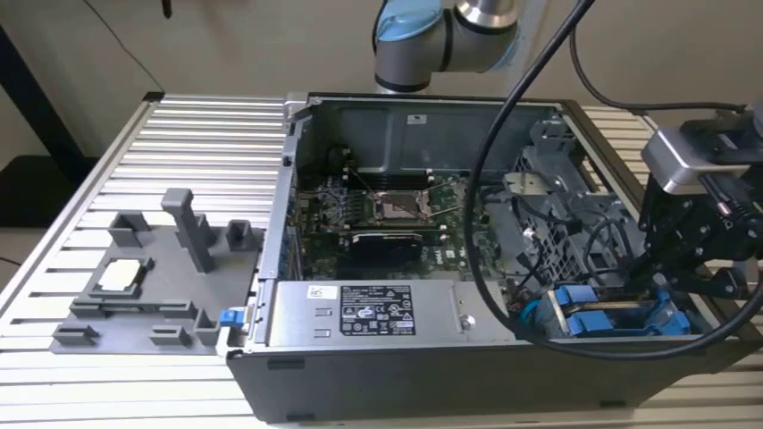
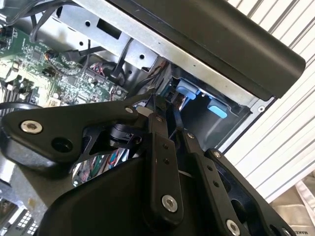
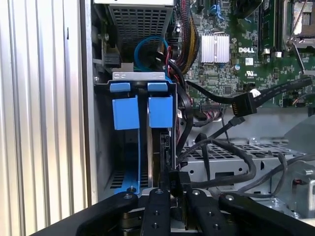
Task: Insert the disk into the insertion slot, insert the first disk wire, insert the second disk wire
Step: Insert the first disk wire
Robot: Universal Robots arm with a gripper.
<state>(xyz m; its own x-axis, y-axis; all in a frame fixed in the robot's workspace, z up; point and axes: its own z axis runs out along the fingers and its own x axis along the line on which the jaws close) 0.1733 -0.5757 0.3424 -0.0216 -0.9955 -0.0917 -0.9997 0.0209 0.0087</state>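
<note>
The disk (image 3: 161,147) stands edge-on inside the insertion slot (image 3: 104,147), held in its bright blue carrier (image 3: 125,112). In the exterior view the blue carrier (image 1: 608,320) sits in the slot at the case's front corner, on that view's right. My gripper (image 3: 176,192) hangs right over the disk's near end, its fingers drawn close onto a small black wire connector (image 3: 175,181). The exterior view shows my gripper (image 1: 670,279) just above the carrier. In the second wrist view my gripper (image 2: 172,123) points at the blue tabs (image 2: 188,91). Another black connector (image 3: 243,104) hangs loose on its wire over the board.
A grey labelled power-supply box (image 1: 364,313) lies beside the slot. Bundled black cables (image 3: 221,157) cross a perforated cage next to the gripper. The motherboard (image 1: 381,210) fills the case floor. A grey fixture plate (image 1: 143,286) with upright posts rests on the ribbed table, on the exterior view's left.
</note>
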